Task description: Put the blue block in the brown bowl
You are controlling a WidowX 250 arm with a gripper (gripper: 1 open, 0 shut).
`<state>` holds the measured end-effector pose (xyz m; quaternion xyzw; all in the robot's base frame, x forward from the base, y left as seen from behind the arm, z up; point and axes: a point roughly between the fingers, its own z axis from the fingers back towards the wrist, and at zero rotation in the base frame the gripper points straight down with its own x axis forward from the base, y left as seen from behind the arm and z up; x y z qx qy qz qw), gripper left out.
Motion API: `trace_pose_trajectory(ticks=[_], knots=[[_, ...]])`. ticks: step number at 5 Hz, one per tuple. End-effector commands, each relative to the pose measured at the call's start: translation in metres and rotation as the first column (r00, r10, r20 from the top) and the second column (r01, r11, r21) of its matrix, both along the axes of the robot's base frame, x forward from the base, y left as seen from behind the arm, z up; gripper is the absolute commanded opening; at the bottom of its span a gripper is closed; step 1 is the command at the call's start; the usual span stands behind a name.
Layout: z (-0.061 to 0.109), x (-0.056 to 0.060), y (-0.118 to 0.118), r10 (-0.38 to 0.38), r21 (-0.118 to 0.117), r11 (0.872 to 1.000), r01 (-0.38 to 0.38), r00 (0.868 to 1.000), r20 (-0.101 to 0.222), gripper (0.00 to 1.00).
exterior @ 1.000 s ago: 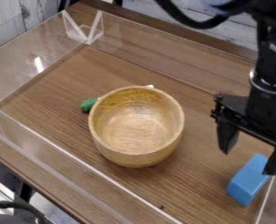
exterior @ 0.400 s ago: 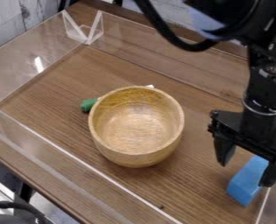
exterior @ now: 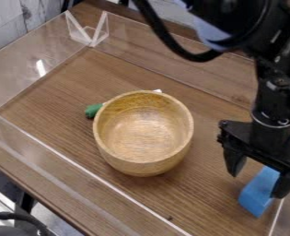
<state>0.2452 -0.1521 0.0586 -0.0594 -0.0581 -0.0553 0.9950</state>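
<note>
The blue block (exterior: 261, 191) lies on the wooden table near the front right corner. My gripper (exterior: 261, 166) hangs straight down over the block's upper end, open, with one dark finger (exterior: 235, 158) to the block's left and the other at its right side. Nothing is held. Left of the gripper stands the brown bowl (exterior: 144, 130), round, tan and empty, upright at the middle of the table.
A small green object (exterior: 94, 111) lies against the bowl's far left side. Clear plastic walls (exterior: 24, 60) ring the wooden table (exterior: 172, 74). The right wall stands close to the right of the block.
The gripper has sunk slightly towards the blue block, its jaws staying open. The block and the bowl have not moved.
</note>
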Motion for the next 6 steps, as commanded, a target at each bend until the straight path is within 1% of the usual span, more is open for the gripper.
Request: trace_pose_trajectory(ticks=[1, 2, 4, 5, 6], knots=[[0.005, 0.003, -0.007, -0.021, -0.018, 1.000, 0.022, 0.999, 0.049, 1.00], [0.002, 0.005, -0.005, -0.016, -0.029, 0.999, 0.018, 0.998, 0.064, 1.00], [0.002, 0.009, -0.002, 0.002, -0.050, 0.999, 0.002, 0.997, 0.081, 1.00], [0.000, 0.011, -0.001, 0.013, -0.058, 0.998, -0.008, 0.996, 0.087, 1.00], [-0.007, 0.012, -0.001, 0.021, -0.063, 0.998, -0.015, 0.996, 0.083, 1.00]])
